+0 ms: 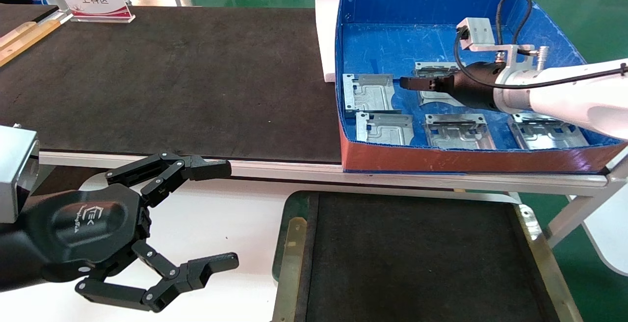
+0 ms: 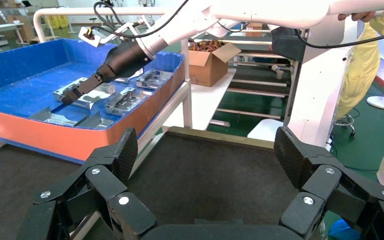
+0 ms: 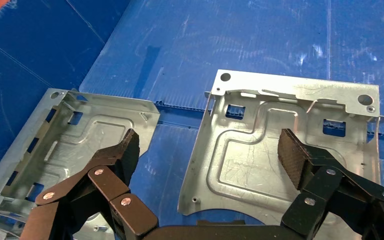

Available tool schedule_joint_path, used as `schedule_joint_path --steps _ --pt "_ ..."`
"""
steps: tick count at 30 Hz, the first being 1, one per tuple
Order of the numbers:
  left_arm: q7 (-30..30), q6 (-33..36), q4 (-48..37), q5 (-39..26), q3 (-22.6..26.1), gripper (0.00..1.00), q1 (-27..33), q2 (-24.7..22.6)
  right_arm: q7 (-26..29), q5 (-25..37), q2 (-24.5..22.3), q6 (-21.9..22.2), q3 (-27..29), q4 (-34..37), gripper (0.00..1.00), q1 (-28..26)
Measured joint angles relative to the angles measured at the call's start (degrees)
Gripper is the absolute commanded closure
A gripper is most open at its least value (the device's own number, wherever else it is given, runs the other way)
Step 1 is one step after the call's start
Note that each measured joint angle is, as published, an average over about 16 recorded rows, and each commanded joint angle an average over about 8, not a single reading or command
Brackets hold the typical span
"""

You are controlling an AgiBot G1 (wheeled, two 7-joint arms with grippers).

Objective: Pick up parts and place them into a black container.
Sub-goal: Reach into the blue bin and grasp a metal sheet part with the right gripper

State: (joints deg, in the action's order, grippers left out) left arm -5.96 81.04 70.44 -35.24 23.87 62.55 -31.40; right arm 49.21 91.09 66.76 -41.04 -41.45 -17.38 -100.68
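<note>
- Progress looks nil so far: the black container (image 1: 417,263) shows a bare felt floor, and six parts (image 1: 369,92) lie flat in the blue box (image 1: 441,32), none lifted.
- Right gripper (image 1: 409,83) hovers inside the blue box over the parts, jaws spread and holding nothing; in the right wrist view one part (image 3: 285,145) sits below, between its fingers (image 3: 297,155).
- Left gripper (image 1: 223,216) rests parked near the container's left rim, jaws released and empty.
- Box walls stand on all sides, so a part probably has to rise above the red front wall (image 1: 466,159) before crossing.
- Room over the container appears open.
</note>
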Motion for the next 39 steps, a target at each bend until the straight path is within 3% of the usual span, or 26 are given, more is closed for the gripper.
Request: schedule_joint_path --steps 39 --pt "0.00 0.00 0.00 0.00 0.00 0.00 0.00 0.00 7.97 6.37 -0.15 1.97 -3.86 -7.03 1.00 1.30"
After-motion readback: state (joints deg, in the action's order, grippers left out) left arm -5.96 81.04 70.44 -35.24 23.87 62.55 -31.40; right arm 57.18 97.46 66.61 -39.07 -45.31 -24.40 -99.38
